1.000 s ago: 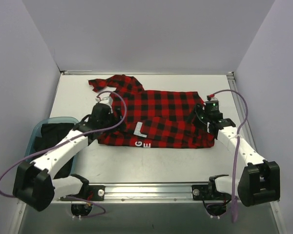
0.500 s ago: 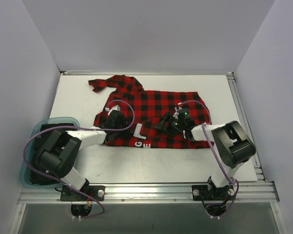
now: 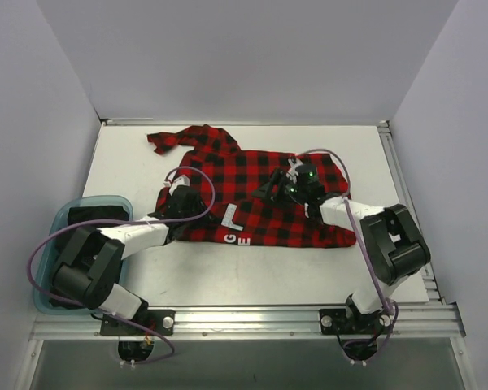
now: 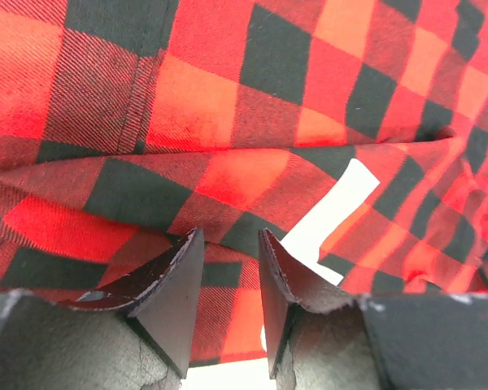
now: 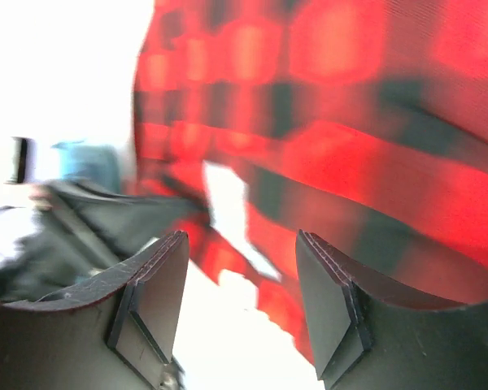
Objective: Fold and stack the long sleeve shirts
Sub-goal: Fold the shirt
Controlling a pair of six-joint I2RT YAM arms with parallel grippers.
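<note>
Buffalo-check shirt (image 3: 260, 203) lies spread at centre of table (image 3: 252, 272), one sleeve trailing toward 11 o'clock. Left gripper (image 4: 228, 244) at its 9 o'clock edge: jaws narrow about a fold, grip cannot be confirmed. Right gripper (image 3: 279, 187) just off centre toward 2 o'clock, jaws apart, released.

robot lab: white-walled booth (image 3: 244, 57), alu rail (image 3: 244, 313), bench (image 3: 228, 272)

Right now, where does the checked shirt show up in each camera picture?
Top external: shirt spread across mid-table.
Left wrist: shirt fills nearly the whole picture.
Right wrist: shirt blurred, across the top and right.
Shared landmark: its white lettering, visible in all three.
</note>
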